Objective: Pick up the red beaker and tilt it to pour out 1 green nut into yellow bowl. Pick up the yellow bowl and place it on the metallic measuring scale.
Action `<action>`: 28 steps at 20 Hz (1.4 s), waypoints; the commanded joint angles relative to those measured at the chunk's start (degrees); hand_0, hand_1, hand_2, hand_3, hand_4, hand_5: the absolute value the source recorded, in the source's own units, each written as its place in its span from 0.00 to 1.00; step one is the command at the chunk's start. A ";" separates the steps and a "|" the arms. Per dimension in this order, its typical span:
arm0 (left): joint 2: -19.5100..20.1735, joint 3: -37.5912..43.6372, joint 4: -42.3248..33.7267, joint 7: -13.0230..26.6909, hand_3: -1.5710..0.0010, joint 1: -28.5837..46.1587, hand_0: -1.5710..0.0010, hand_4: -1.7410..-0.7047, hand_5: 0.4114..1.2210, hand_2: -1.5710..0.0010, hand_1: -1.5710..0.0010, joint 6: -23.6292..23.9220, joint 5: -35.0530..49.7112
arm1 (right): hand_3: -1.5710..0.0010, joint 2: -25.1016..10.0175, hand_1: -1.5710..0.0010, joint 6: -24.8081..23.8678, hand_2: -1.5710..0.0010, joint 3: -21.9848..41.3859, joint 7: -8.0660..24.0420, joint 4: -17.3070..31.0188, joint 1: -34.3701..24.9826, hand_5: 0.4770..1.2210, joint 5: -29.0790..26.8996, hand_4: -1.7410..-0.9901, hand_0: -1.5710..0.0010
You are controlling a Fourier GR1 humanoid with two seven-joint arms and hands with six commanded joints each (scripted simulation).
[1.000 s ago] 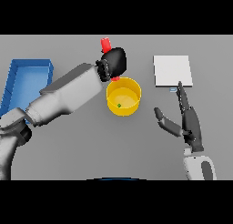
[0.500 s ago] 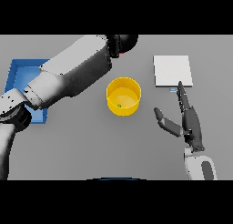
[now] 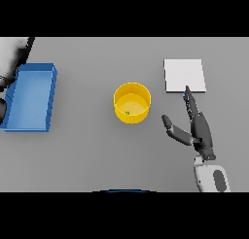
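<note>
The yellow bowl (image 3: 132, 103) stands upright at the table's middle, and one small green nut (image 3: 127, 112) lies on its floor. The metallic measuring scale (image 3: 184, 75), a flat pale square, sits at the back right. My right hand (image 3: 198, 130) rests open to the right of the bowl, fingers straight and pointing at the scale's near edge, thumb spread toward the bowl; it touches neither. Only a piece of my left arm (image 3: 14, 53) shows at the far upper left; its hand is out of sight. The red beaker appears nowhere in the view.
A blue tray (image 3: 19, 122) lies along the table's left side, close to the left arm. A strip of bare grey table separates the bowl from the scale.
My left arm has swung from above the bowl back to the far left, taking the hand and the red beaker out of view. The bowl has stayed put, and my right hand has shifted slightly to the left.
</note>
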 commanded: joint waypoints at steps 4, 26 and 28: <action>6.60 15.18 5.76 2.55 0.02 3.80 0.00 0.00 1.00 0.00 0.00 2.30 14.27 | 1.00 -0.67 1.00 0.02 1.00 -0.54 -0.06 1.07 -1.21 0.16 -0.14 0.83 1.00; 4.10 31.93 -33.35 29.70 0.00 59.63 0.00 0.00 0.71 0.00 0.00 23.17 45.98 | 1.00 -2.52 1.00 1.26 1.00 -0.21 -0.98 1.99 -1.55 0.26 0.43 0.77 1.00; 3.51 31.65 -37.28 33.95 0.00 61.84 0.00 0.08 0.56 0.00 0.00 22.99 46.49 | 1.00 -2.15 1.00 1.33 1.00 0.02 -0.57 1.64 -1.50 0.26 0.25 0.78 1.00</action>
